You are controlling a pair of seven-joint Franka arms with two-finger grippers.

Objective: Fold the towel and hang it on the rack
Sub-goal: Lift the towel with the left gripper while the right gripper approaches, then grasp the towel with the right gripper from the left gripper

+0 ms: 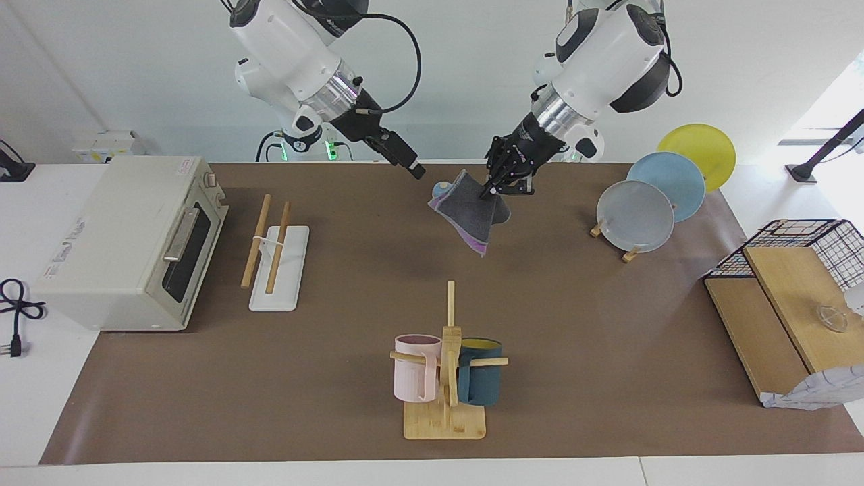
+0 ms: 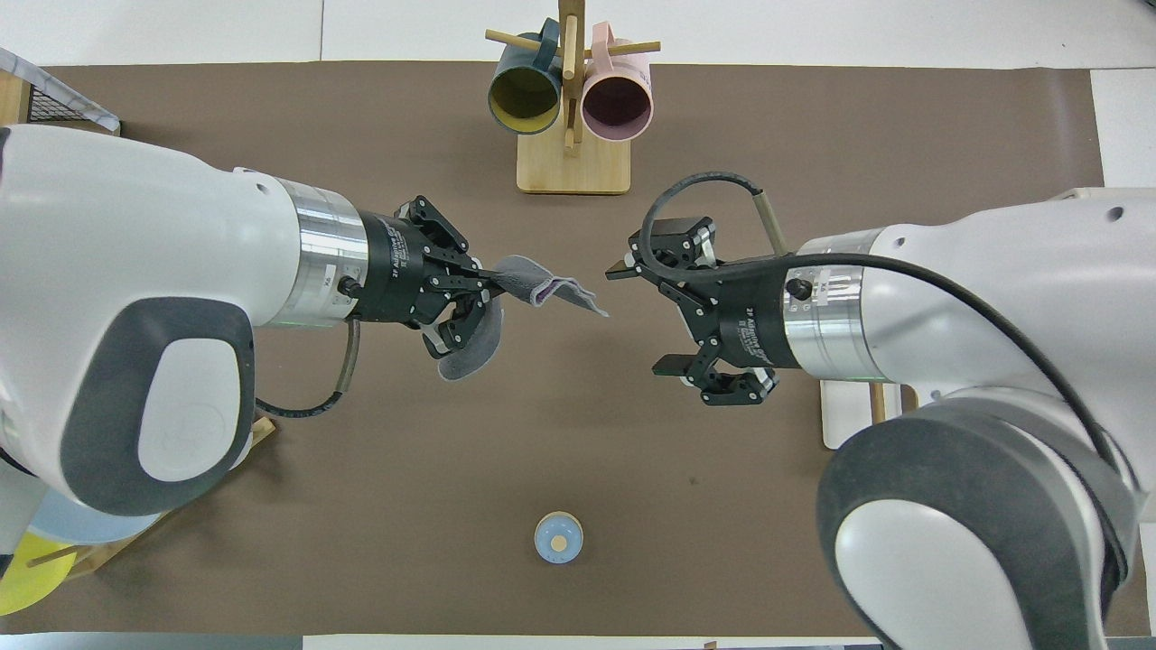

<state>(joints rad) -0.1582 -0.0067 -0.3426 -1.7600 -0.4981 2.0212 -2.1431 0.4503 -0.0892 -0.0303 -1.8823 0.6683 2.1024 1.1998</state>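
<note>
Grey-faced and edged in purple, the towel [image 1: 472,216] hangs in the air from the left gripper [image 1: 496,189], whose fingertips pinch one upper edge so the doubled cloth droops below and to the side of them, well apart from the rack [image 1: 277,260] at the right arm's end. Facing it, the right gripper [image 2: 652,318] hovers over the mat with fingers spread wide, likely poised to take the free edge.
</note>
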